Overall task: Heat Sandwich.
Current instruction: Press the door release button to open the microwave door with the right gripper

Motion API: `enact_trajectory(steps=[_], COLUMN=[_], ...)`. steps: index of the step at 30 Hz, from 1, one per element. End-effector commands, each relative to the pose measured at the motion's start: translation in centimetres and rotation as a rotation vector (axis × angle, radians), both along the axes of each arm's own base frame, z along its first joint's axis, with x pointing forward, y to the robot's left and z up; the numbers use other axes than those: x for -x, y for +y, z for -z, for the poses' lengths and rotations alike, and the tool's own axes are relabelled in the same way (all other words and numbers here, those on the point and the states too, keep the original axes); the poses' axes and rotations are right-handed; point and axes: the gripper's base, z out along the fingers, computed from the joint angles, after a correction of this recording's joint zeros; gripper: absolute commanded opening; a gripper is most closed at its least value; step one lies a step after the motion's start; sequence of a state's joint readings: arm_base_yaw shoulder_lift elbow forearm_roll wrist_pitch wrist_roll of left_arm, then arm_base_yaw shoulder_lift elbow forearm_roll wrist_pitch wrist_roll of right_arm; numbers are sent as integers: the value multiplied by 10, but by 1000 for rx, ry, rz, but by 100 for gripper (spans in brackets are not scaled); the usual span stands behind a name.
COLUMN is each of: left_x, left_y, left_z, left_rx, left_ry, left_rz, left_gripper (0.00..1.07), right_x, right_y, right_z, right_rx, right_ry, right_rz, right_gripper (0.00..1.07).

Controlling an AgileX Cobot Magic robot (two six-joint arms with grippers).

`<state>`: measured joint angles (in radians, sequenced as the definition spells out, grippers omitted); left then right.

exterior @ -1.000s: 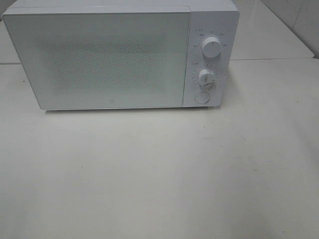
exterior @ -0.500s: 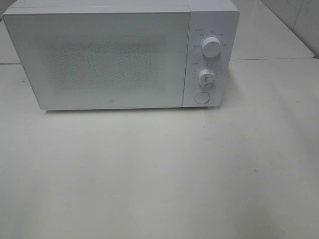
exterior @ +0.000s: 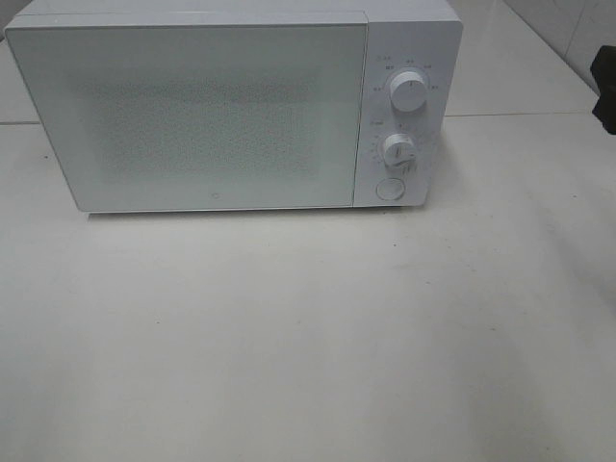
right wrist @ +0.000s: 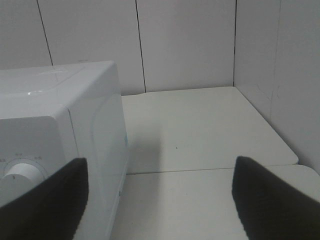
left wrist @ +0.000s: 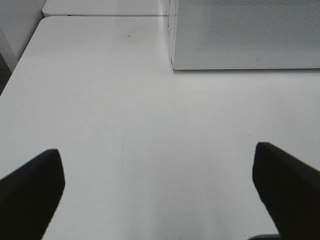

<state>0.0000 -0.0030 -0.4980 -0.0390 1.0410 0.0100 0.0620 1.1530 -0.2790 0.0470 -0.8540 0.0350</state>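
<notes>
The sandwich is out of view in every frame. A white microwave [exterior: 231,106] stands at the back of the table with its door [exterior: 192,115] shut; its two knobs [exterior: 408,92] and a round button [exterior: 389,189] sit on the right panel. My left gripper [left wrist: 157,149] hovers open over bare tabletop, with the microwave's front corner [left wrist: 175,65] ahead of it. My right gripper [right wrist: 160,161] is open and holds nothing, beside the microwave's right side [right wrist: 100,130]. A dark part of the right arm [exterior: 606,91] shows at the right edge of the exterior high view.
The pale table [exterior: 308,337] stretches in front of the microwave. A second table surface [right wrist: 195,130] lies behind, ending at a tiled wall [right wrist: 185,45]. The table's left edge [left wrist: 20,65] drops off near the left gripper.
A dark part of the right arm has come into the exterior high view at its right edge. The microwave has not moved.
</notes>
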Motion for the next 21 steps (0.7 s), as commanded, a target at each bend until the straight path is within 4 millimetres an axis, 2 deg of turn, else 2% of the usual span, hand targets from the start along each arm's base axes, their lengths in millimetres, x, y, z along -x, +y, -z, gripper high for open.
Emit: enact_trajectory(steps=[1,21], left_x=[3,3], left_y=[-1,-1], left_z=[1,1], left_rx=[3,3], left_ry=[-24,-24], left_rz=[5,5], left_gripper=[97,97], right_x=[-1,-8], right_y=[-1,69], right_z=[6,59], right_rx=[7,29], right_ry=[-25,48], right_rz=[14,-77], right_gripper=[76,76])
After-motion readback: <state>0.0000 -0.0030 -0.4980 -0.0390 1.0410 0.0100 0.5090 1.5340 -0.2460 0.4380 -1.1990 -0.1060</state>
